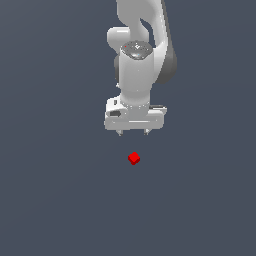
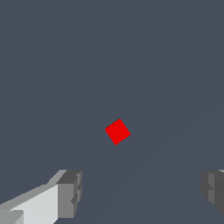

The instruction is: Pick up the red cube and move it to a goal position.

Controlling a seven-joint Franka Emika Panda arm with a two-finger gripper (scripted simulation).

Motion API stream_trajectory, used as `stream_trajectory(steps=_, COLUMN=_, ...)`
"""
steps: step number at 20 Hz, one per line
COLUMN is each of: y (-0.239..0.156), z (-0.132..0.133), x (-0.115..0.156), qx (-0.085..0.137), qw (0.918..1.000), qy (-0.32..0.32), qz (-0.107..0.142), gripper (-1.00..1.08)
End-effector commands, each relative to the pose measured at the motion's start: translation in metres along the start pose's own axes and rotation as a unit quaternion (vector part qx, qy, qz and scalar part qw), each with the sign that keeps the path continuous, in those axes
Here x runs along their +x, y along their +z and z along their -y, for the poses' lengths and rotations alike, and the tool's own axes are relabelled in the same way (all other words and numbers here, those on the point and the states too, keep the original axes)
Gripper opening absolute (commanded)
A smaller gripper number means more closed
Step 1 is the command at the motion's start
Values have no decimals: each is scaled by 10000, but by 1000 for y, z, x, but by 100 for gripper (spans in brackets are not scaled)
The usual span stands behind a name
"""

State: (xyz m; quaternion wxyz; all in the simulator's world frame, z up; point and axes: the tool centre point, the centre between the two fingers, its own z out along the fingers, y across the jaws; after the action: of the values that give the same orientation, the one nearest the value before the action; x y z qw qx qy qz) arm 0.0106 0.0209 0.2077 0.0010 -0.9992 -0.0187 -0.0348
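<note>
The white gripper [image 1: 133,133] hangs from the arm [image 1: 142,47] with its 2 short fingertips [image 1: 120,133] pointing down, spread wide apart with nothing between them. In the wrist view the 2 grey finger pads [image 2: 70,193] stand at opposite edges of the picture, far apart, and the space between them shows the red cube and the flat dark grey floor [image 1: 50,200].

The red cube [image 1: 134,158] lies on that floor, apart from the gripper and touching neither finger. In the exterior view it sits a little below the fingertips in the picture, roughly in line with the midpoint between them. The wrist view shows the red cube [image 2: 117,131] ahead of the fingers, near the centre of the open span, turned so that its edges run diagonally to the line joining the 2 pads. How high the gripper stands above the cube cannot be judged from either view.
</note>
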Motion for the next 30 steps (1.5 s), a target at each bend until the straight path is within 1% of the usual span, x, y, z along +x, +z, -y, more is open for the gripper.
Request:
stream_trajectory(steps=1, y=0, z=0, x=0, qx=0, qw=10000, qy=0, qz=0, gripper=100)
stream_trajectory(steps=9, y=14, z=0, x=1, qx=10, qw=9998, qy=-218, qz=24, gripper=100)
stream_trajectory(steps=13, y=31, z=1, x=1, qx=23, qw=9988, qy=-496, qz=55, gripper=100)
stream_trajectory(steps=17, y=57, z=2, x=2, qx=41, qw=9959, qy=-896, qz=99, gripper=100)
stream_trajectory(steps=21, y=90, z=3, x=3, qx=64, qw=9896, qy=-1426, qz=158, gripper=100)
stream_trajectory(steps=26, y=132, z=5, x=3, qx=89, qw=9776, qy=-2088, qz=232, gripper=100)
stream_trajectory(steps=30, y=159, z=6, x=3, qx=99, qw=9679, qy=-2495, qz=278, gripper=100)
